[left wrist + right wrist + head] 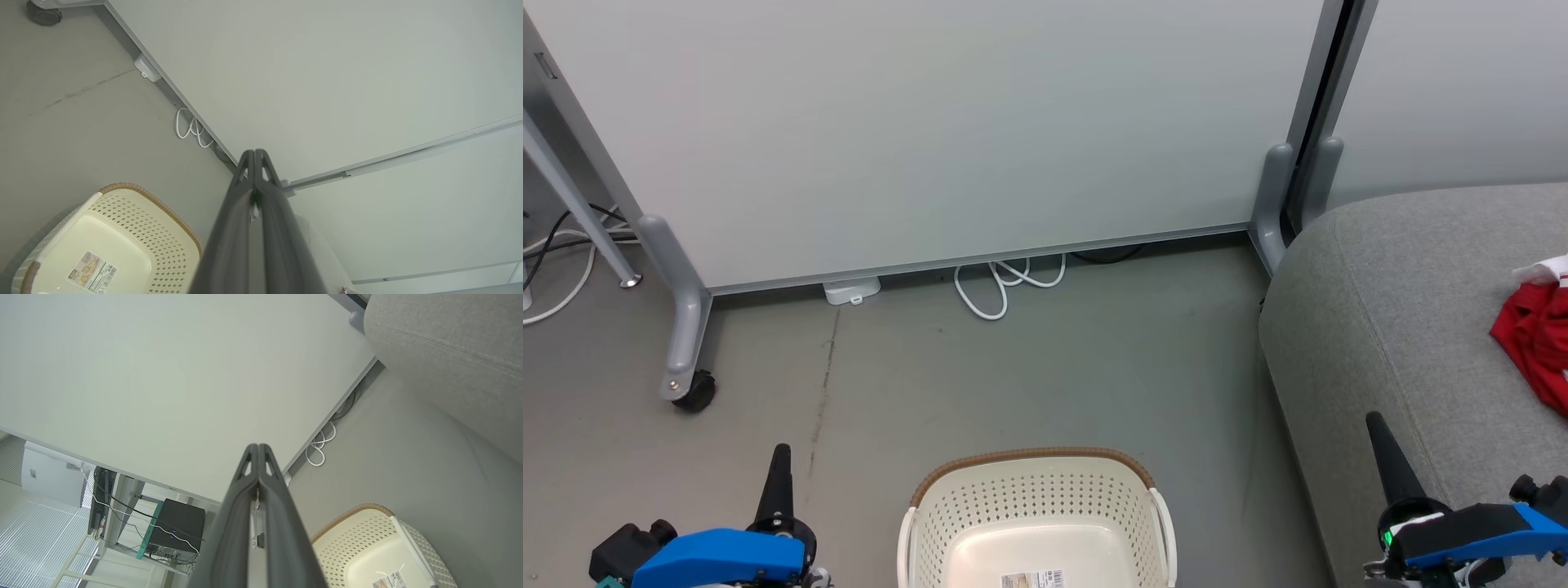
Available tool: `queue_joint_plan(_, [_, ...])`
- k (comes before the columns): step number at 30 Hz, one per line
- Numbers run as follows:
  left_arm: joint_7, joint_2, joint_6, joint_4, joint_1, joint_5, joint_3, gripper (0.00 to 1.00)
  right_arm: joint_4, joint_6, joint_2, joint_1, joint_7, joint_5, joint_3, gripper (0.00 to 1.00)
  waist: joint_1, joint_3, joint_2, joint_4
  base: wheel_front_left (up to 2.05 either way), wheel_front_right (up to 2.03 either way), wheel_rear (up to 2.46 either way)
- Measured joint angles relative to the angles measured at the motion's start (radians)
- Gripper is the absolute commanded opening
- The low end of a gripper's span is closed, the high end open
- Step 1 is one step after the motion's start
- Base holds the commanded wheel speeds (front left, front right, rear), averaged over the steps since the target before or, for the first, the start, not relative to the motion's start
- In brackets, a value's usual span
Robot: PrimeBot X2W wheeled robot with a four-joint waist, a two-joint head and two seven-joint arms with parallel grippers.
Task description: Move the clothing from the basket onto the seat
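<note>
1. While both arms sit low in the frame, the left claw [781, 452] at lower left has its two dark fingers pressed together, tip pointing up.
2. At lower right, the right claw [1374, 422] is likewise pressed together and empty, showing against the grey seat [1380, 310].
3. The basket [1033, 452] stands on the floor [1013, 367] at bottom centre, between the claws, its bare bottom showing a label [1033, 580].
4. The clothing [1535, 335], red with a white bit, lies on the seat at the right edge, cut off by the frame; perhaps both garments, though I cannot tell.
5. A white cable [1001, 286] loops at the partition's [931, 122] base, upper centre.
</note>
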Motion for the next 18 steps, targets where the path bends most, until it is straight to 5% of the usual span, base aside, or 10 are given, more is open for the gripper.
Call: queue_joint_plan(18, [0.044, -0.006, 0.0, -0.029, -0.025, -0.15, 0.037, 0.0, 0.01, 0.0, -0.001, -0.026, 0.016, 0.183, -0.006, 0.0, 0.0, 0.005, 0.0, -0.006, 0.0, 0.0, 0.0])
